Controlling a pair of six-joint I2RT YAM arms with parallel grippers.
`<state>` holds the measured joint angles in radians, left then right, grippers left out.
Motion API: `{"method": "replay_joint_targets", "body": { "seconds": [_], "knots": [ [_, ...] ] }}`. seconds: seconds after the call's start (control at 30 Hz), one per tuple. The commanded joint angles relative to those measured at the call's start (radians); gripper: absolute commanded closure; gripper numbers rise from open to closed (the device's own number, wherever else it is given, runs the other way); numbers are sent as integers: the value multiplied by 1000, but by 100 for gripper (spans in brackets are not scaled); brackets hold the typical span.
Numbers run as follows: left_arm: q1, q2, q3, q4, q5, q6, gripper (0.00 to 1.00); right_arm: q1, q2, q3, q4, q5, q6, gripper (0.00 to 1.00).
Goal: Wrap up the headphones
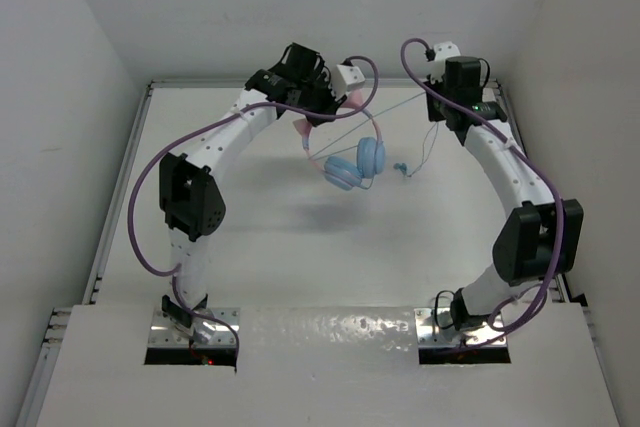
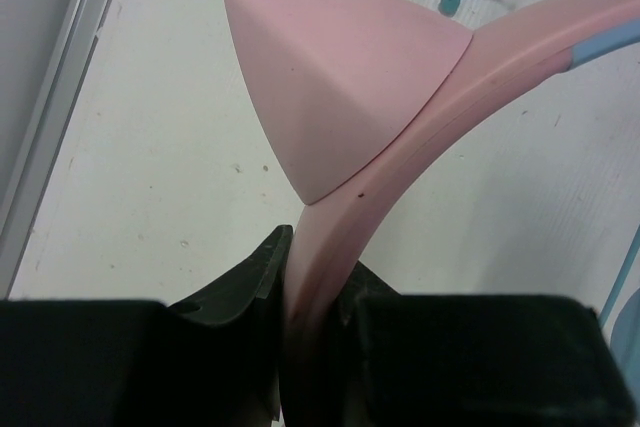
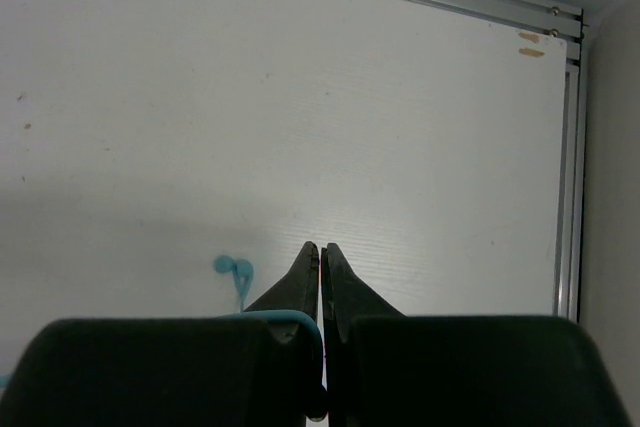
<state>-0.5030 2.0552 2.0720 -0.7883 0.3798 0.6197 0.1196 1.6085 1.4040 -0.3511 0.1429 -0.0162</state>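
My left gripper (image 2: 318, 282) is clenched on the pink cat-ear headband of the small blue-cupped headphones (image 1: 355, 159), which hang above the white table (image 1: 250, 237). The right gripper (image 3: 322, 259) pinches the thin teal earbud cable (image 1: 398, 105) taut. I'd loop it round the band under light tension, though the cable's slack is hard to make out.

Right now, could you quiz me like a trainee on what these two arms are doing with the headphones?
1. True or false: the left pincer is clamped on the pink headband.
2. The right pincer pinches: A) an ear cup, B) the teal cable, C) nothing?
3. Fill in: the ear cups are light ____.
Key: 1 true; 2 B; 3 blue.
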Motion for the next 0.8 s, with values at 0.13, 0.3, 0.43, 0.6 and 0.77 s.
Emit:
{"method": "replay_joint_targets", "body": {
  "seconds": [0.13, 0.3, 0.43, 0.6, 0.77],
  "knots": [
    [23, -43, 39, -31, 22, 5, 100, -72, -114, -56, 164, 70, 42, 100],
    [23, -44, 62, -49, 62, 14, 100, -78, -79, -20, 141, 54, 35, 100],
    [23, -47, 94, -115, 163, 38, 100, -78, -19, 58, 112, 14, 47, 100],
    [24, -50, 160, -126, 225, -8, 100, -78, 93, 187, 92, -35, 76, 100],
    [29, -49, 288, -100, 255, -171, 100, -75, 220, 273, 43, -184, 168, 100]
  ]
}}
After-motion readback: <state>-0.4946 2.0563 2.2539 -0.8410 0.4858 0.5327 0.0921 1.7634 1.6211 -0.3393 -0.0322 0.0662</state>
